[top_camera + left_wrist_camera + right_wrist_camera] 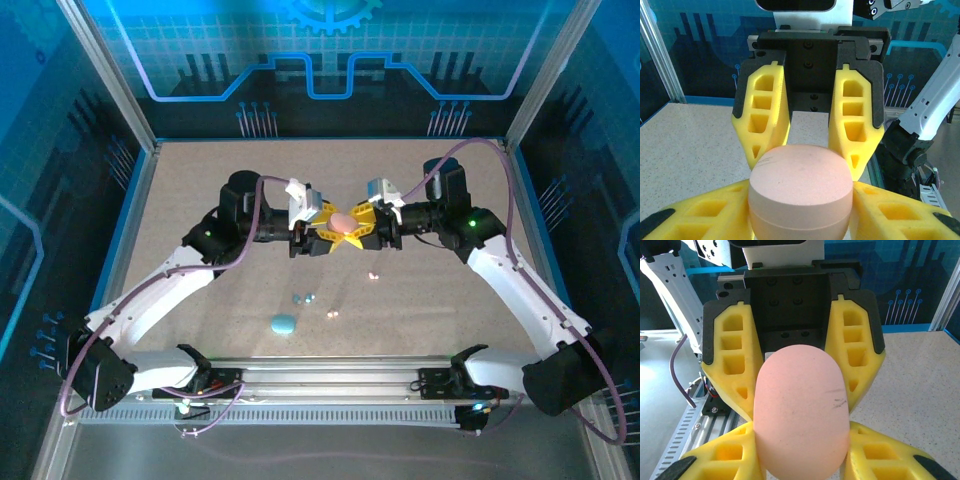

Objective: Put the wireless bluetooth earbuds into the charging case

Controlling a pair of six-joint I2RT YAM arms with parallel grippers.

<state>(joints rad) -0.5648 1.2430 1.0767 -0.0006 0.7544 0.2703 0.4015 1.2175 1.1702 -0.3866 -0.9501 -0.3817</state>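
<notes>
You have bright, even light with a blue cast; shadows on the desk point(420, 290) are soft, wrist views sharp.

Earbuds point(309, 296) lie on the table point(200, 200), before the raised case point(343, 222)

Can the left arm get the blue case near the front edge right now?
Probably not yet: the left gripper and the right gripper both clamp the pink case in mid-air. The table toward the blue case looks free, but the left must let go first.
</notes>
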